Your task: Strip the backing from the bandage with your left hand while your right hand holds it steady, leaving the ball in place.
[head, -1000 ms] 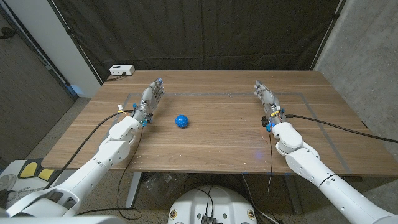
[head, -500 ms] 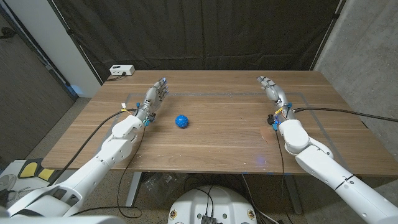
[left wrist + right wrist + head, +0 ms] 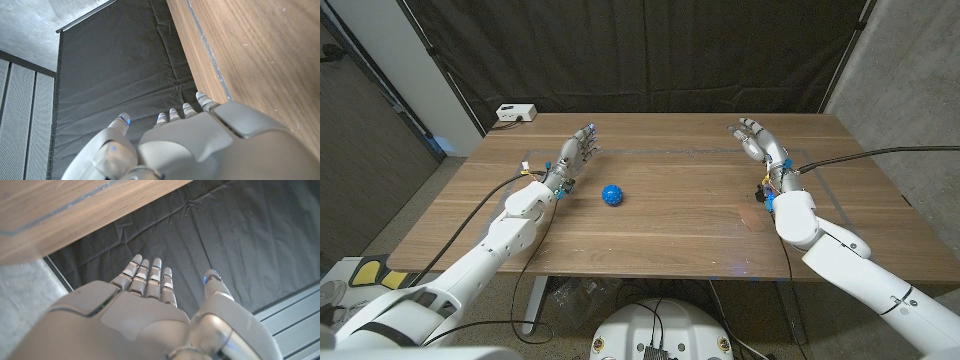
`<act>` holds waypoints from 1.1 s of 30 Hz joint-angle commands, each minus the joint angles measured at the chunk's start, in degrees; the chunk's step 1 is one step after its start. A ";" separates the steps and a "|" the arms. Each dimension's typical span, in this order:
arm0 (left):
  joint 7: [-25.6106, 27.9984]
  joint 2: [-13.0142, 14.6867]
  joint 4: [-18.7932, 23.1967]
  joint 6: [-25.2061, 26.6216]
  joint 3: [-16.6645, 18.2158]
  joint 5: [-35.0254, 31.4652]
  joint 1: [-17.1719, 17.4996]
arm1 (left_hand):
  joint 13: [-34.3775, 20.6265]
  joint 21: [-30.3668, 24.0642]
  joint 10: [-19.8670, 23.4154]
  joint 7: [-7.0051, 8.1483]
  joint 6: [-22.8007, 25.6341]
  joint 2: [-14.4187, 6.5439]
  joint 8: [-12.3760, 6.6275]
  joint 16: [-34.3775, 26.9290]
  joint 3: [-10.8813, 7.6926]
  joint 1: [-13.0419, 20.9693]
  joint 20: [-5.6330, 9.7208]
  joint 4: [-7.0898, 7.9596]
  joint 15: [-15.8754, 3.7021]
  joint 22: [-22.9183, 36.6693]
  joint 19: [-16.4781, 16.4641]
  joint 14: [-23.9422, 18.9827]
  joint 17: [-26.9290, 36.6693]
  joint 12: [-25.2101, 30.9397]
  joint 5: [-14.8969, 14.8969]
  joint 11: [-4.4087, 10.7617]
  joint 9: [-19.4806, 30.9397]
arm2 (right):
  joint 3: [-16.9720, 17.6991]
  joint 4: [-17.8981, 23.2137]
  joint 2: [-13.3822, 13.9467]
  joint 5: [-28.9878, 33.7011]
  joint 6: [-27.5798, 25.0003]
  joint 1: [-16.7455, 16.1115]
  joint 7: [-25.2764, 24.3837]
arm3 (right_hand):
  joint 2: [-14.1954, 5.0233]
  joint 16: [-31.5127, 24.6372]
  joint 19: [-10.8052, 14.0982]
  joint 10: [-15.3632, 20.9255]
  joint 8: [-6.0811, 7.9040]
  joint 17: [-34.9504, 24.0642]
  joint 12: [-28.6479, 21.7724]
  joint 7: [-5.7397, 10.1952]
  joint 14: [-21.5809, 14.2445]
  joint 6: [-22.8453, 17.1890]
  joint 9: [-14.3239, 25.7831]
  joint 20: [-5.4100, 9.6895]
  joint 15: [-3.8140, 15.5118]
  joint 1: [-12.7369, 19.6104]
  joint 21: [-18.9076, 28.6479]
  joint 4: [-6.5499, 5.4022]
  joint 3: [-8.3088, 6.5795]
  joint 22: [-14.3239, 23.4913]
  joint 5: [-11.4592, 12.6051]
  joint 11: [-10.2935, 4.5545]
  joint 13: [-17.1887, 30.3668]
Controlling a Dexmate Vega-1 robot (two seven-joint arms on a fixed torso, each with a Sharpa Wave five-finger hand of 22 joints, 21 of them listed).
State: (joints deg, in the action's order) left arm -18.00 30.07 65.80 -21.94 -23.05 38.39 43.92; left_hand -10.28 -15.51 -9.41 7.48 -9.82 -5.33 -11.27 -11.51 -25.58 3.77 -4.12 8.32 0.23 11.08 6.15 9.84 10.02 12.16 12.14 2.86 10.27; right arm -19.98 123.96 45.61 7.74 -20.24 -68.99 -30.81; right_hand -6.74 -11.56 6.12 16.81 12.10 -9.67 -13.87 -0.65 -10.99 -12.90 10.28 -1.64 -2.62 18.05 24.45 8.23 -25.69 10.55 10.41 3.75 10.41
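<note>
Ball sits between empty left hand and right hand

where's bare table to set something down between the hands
Bare wood spans from the blue ball across to the right hand, and along the near edge of the table. It is tightest between the ball and the left hand.
</note>
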 commanded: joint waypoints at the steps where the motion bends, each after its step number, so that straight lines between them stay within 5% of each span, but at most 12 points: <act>1: -1.94 -0.74 -2.10 -0.08 -0.70 -0.07 -1.82 | -0.22 -0.59 0.67 0.72 -0.58 0.08 -0.46 -0.52 0.24 0.39 -0.42 -0.14 0.37 0.31 -0.29 -0.21 0.25 0.63 0.21 -0.27 0.25 | -3.85 9.07 3.47 12.04 -17.72 -0.11 1.48 | -0.21 -0.28 0.58 1.42 0.22 -0.15 -0.63 0.24 -1.09 -1.25 0.24 -0.19 0.30 1.00 0.09 0.54 -0.18 0.20 0.34 -0.06 0.10; 26: -4.92 -1.88 -5.67 -0.72 -1.30 -0.18 -4.55 | -0.34 -0.77 1.62 0.70 0.24 0.07 -0.44 -0.39 0.30 0.57 -1.30 -0.20 0.88 0.37 -0.97 -1.65 0.34 0.66 0.21 -0.46 0.32 | -14.11 16.52 7.20 25.88 -41.37 3.17 9.12 | -0.64 -0.50 2.02 3.52 0.30 -0.24 -0.76 0.78 -4.63 -4.12 0.27 -0.93 2.09 2.93 0.18 0.88 -0.56 0.38 0.39 -0.95 0.13; 33: -5.85 -2.40 -6.69 -0.80 -1.89 -0.62 -5.58 | -0.36 -0.77 1.70 0.66 0.29 0.06 -0.38 -0.29 0.32 0.61 -1.43 -0.21 0.98 0.37 -1.05 -1.80 0.36 0.60 0.20 -0.60 0.33 | -15.97 18.47 11.91 26.73 -42.70 3.65 12.99 | -0.62 -0.28 2.11 3.18 0.09 -0.37 -0.49 0.98 -4.42 -4.05 0.29 -0.80 2.60 2.82 0.15 0.62 -0.35 0.42 0.29 -1.18 0.14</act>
State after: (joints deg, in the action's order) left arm -22.58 28.33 60.57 -22.52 -24.30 38.21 39.69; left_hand -10.55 -15.95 -7.98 7.98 -9.72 -5.24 -11.27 -11.51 -25.30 3.85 -5.03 8.14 1.33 11.35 5.23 8.30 10.28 12.60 12.14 2.46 10.55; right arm -32.54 139.27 52.67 31.37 -57.68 -66.24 -22.48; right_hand -7.34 -11.71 7.66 19.72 12.32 -9.74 -14.42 0.19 -15.11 -16.60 10.27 -2.55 -0.42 20.16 24.45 8.70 -26.17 10.81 10.63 2.63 10.40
